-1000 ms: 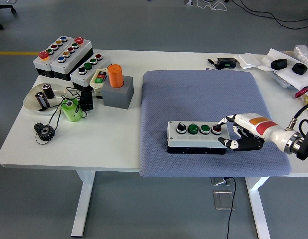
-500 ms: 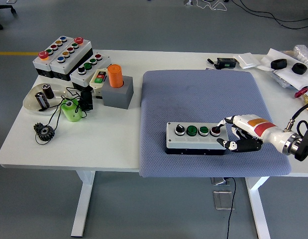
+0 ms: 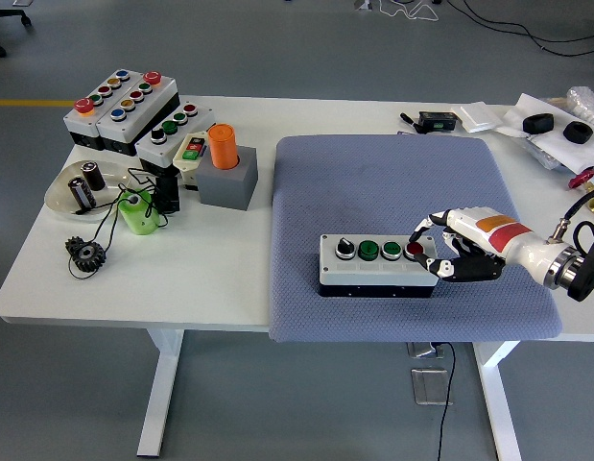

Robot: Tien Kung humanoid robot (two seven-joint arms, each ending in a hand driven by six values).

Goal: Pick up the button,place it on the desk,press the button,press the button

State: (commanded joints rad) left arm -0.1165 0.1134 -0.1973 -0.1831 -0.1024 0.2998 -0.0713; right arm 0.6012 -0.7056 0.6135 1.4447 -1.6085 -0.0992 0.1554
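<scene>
A grey button box point(image 3: 373, 264) with a black knob, two green buttons and a red button point(image 3: 415, 251) lies on the blue-grey mat point(image 3: 392, 182). My right hand point(image 3: 448, 248) comes in from the right. Its index finger is stretched out just above the red button, with the tip lifted off it. The other fingers are curled under the palm and hold nothing. The left arm is out of view.
Three more button boxes point(image 3: 124, 106) stand at the back left, with an orange cylinder on a grey block point(image 3: 225, 173), a green cup point(image 3: 138, 211), a dish of batteries point(image 3: 81, 187) and a black gear point(image 3: 85, 254). Black parts and bags lie at the back right point(image 3: 556, 125).
The box has slid a little to the left on the mat. My right hand has risen, and its index finger has lifted off the red button.
</scene>
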